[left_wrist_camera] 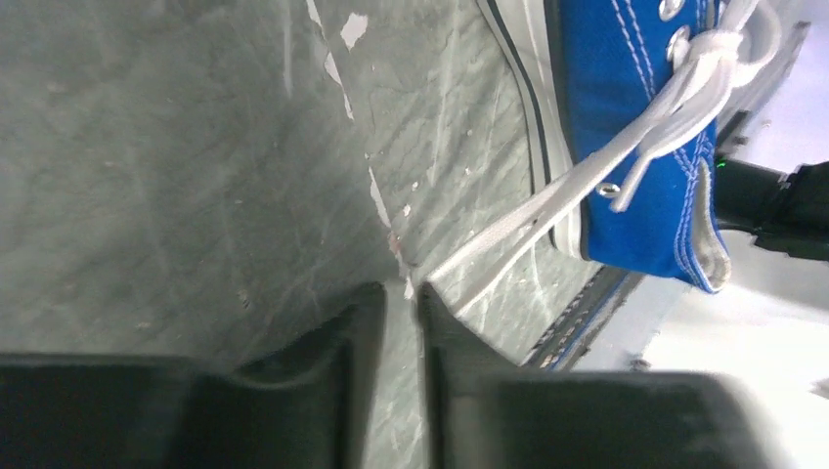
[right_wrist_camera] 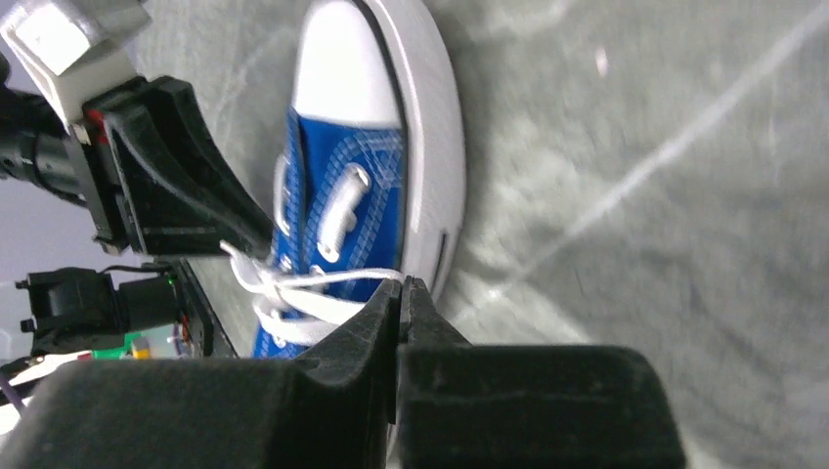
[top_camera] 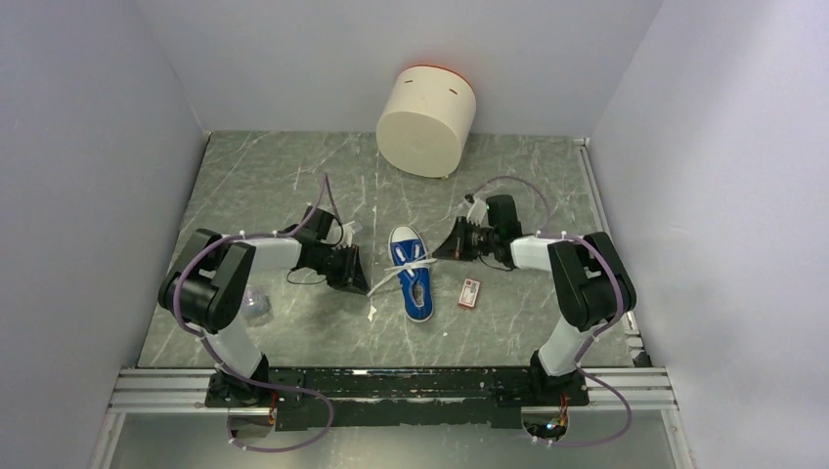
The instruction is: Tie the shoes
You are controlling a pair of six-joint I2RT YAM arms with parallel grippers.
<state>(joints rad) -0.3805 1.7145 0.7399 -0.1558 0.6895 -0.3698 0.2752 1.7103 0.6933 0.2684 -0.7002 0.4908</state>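
The blue canvas shoe [top_camera: 411,275] with white toe cap lies on the table between both arms, toe pointing away. Its white laces [left_wrist_camera: 675,98] cross in a knot over the tongue. My left gripper [top_camera: 364,280] sits low at the shoe's left; its jaws [left_wrist_camera: 401,291] stand a narrow gap apart, with table showing through. One lace end [left_wrist_camera: 508,230] stretches to their mouth. My right gripper [top_camera: 439,252] is at the shoe's right side. In the right wrist view it [right_wrist_camera: 401,285] is shut on a taut lace strand [right_wrist_camera: 332,278] beside the shoe [right_wrist_camera: 342,166].
A small red-and-white packet [top_camera: 470,292] lies right of the shoe. A large cream cylinder [top_camera: 426,119] lies on its side at the back. A clear object [top_camera: 256,305] rests by the left arm. Grey walls close in both sides and the back.
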